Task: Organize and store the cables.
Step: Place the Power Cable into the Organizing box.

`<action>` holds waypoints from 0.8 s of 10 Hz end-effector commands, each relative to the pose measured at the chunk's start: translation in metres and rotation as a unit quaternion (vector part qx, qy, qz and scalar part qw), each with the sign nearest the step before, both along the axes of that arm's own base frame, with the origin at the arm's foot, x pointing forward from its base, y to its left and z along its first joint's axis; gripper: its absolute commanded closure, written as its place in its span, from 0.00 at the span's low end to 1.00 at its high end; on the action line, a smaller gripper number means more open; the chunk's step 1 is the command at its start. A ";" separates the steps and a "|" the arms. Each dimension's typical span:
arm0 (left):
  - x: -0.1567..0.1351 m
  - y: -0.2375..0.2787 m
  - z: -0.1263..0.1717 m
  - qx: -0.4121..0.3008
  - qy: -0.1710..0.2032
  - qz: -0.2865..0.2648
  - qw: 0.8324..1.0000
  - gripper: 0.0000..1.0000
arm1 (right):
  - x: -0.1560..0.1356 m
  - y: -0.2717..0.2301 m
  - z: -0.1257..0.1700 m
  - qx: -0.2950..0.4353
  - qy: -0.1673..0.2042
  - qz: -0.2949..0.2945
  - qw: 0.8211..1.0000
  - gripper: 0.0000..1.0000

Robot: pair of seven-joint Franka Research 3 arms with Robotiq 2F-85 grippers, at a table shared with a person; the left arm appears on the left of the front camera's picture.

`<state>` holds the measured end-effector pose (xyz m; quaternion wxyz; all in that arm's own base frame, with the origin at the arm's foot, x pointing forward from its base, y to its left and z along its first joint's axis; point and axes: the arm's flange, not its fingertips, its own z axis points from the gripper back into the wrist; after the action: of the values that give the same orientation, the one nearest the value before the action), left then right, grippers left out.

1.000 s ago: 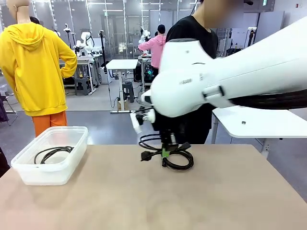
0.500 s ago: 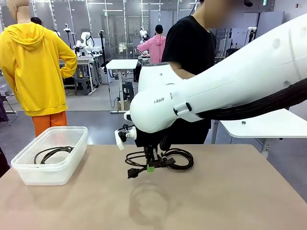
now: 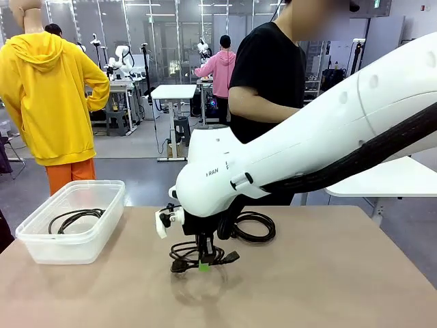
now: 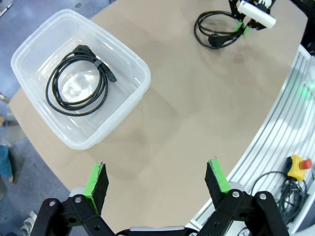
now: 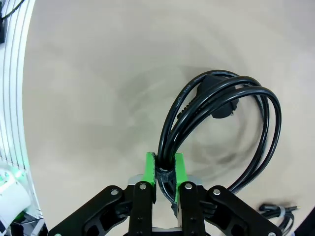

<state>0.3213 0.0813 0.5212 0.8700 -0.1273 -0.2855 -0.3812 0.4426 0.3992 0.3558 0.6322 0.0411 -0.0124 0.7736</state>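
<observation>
The tabletop (image 3: 328, 287) is the biggest thing on my screen, plain tan. Across it from the right comes the white right arm (image 3: 328, 143), reaching past the middle. Behind it, at the far edge, a person (image 3: 270, 75) in a black shirt stands side-on to the table.

At the left edge of the tabletop sits a clear plastic bin (image 3: 41, 249). From the left wrist camera I look down into the bin (image 4: 140, 73), and one coil in the bin (image 4: 78, 81) lies flat on its floor; from the front I see that coil (image 3: 75, 219) through the wall.

The right fingers (image 3: 203, 265) point down near the middle of the tabletop, closed tight on the held coil (image 3: 188, 258), one of the cables. In the right wrist view the green pads (image 5: 150, 169) pinch the held coil (image 5: 221, 113) at its strap, the loops hang out beyond them, and a plug shows inside the loop. The coil is just off the surface, with its shadow below.

A third coil (image 3: 256, 229) lies on the tabletop just behind the right arm.

The left fingers (image 4: 98, 179) are spread wide and hold nothing, high above the near edge, well apart from the bin.
</observation>
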 end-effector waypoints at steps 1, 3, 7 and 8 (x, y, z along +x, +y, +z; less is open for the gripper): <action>0.001 -0.001 0.000 -0.002 0.000 0.005 1.000 0.00 | 0.000 0.006 -0.002 -0.017 0.020 -0.023 0.999 0.82; 0.001 -0.001 0.000 -0.002 0.000 0.005 1.000 0.00 | -0.003 0.009 -0.003 -0.034 0.025 -0.024 0.999 0.64; 0.001 -0.001 0.000 -0.002 0.000 0.005 1.000 0.00 | -0.006 0.002 0.015 -0.043 0.007 -0.031 0.999 0.06; 0.000 0.000 0.000 0.000 0.000 0.000 1.000 0.00 | -0.005 -0.004 0.024 -0.043 -0.003 -0.034 0.998 0.00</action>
<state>0.3213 0.0813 0.5212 0.8700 -0.1273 -0.2856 -0.3812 0.4421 0.4025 0.3727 0.6478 0.0309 0.0163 0.7610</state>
